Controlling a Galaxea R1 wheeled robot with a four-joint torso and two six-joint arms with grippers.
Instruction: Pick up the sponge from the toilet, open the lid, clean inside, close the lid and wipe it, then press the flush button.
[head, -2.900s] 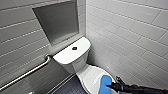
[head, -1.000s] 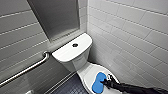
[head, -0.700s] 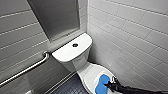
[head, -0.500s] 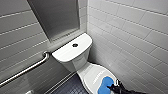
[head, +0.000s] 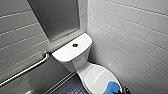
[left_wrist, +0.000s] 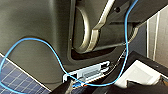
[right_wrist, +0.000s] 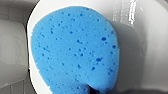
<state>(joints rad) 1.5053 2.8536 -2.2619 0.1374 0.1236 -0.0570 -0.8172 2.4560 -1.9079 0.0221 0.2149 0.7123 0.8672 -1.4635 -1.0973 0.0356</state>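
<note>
1. One pincer matters here: the right gripper (head: 121, 91), at the front edge of the lid (head: 96, 77), right against the sponge (head: 111, 88). Can't tell how far it's open, or whether it actually has the sponge.
2. The sponge is over the lid's front end; resting on it or just above, can't tell. The lid is down.
3. Risk: with a shallow grip, the soft sponge squashes, slips out and slides off the glossy lid.
4. Risk: the lid isn't lifted yet, and the bulky sponge could get in the way at its rim.
5. Head view gives layout: the flush button (head: 75, 45) is behind the lid, well apart from it. Right wrist view gives the sponge's pored face and its shadow on the lid. Left wrist view adds a blue cable (left_wrist: 30, 42).
</note>
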